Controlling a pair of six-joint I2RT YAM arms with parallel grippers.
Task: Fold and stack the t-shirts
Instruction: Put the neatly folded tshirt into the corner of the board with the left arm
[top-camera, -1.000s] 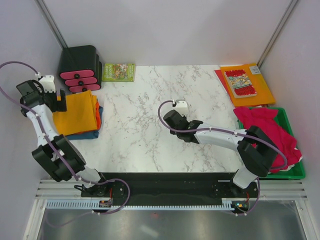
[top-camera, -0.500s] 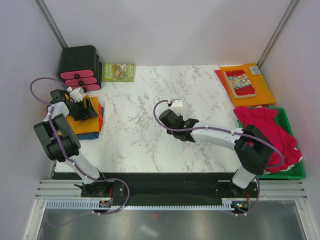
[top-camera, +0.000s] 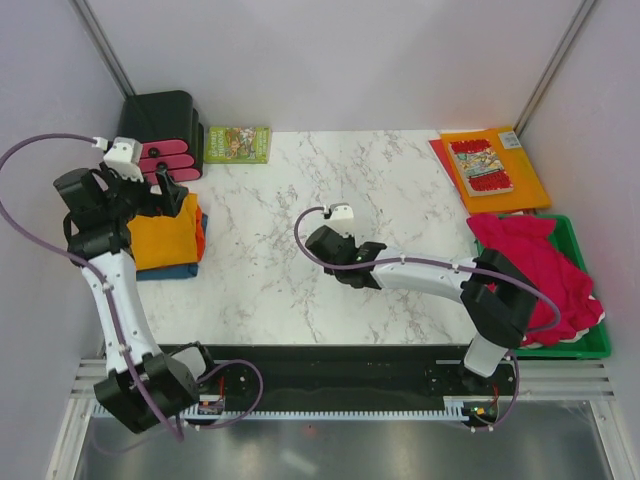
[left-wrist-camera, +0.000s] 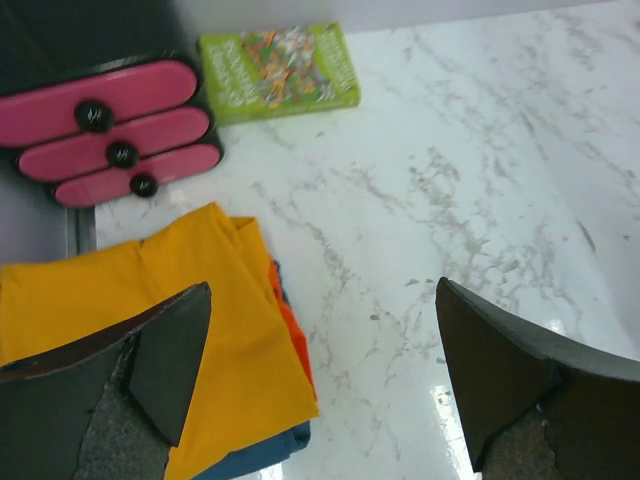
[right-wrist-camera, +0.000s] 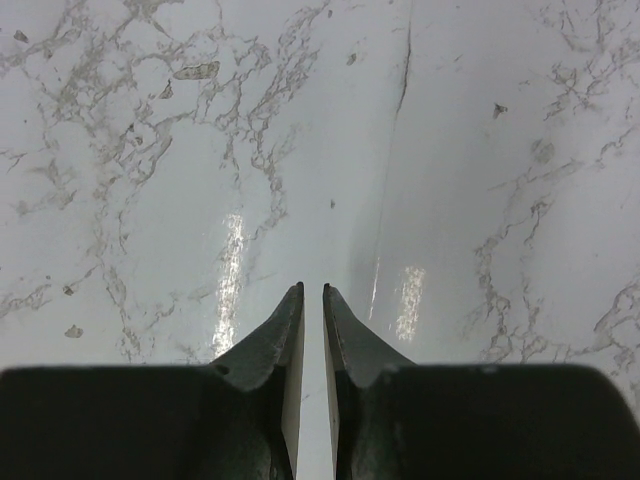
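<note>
A folded stack lies at the table's left: a mustard t-shirt (top-camera: 165, 235) on top, a red-orange t-shirt (top-camera: 198, 238) under it, a blue t-shirt (top-camera: 170, 270) at the bottom. The left wrist view shows the mustard (left-wrist-camera: 230, 350), red-orange (left-wrist-camera: 293, 340) and blue (left-wrist-camera: 255, 455) layers. My left gripper (top-camera: 165, 190) (left-wrist-camera: 322, 288) is wide open and empty above the stack's far right edge. Crimson-pink t-shirts (top-camera: 540, 260) lie crumpled in a green bin (top-camera: 585, 350) at the right. My right gripper (top-camera: 318, 243) (right-wrist-camera: 312, 290) is shut and empty, low over bare marble mid-table.
A black drawer unit with pink drawers (top-camera: 160, 135) (left-wrist-camera: 100, 120) stands at the back left, with a green book (top-camera: 237, 143) (left-wrist-camera: 280, 70) beside it. An orange folder with a comic book (top-camera: 495, 165) lies at the back right. Grey walls close in both sides.
My left arm has swung its elbow out and its gripper has risen off the stack, now over the stack's far edge. My right gripper has slid a little to the left.
</note>
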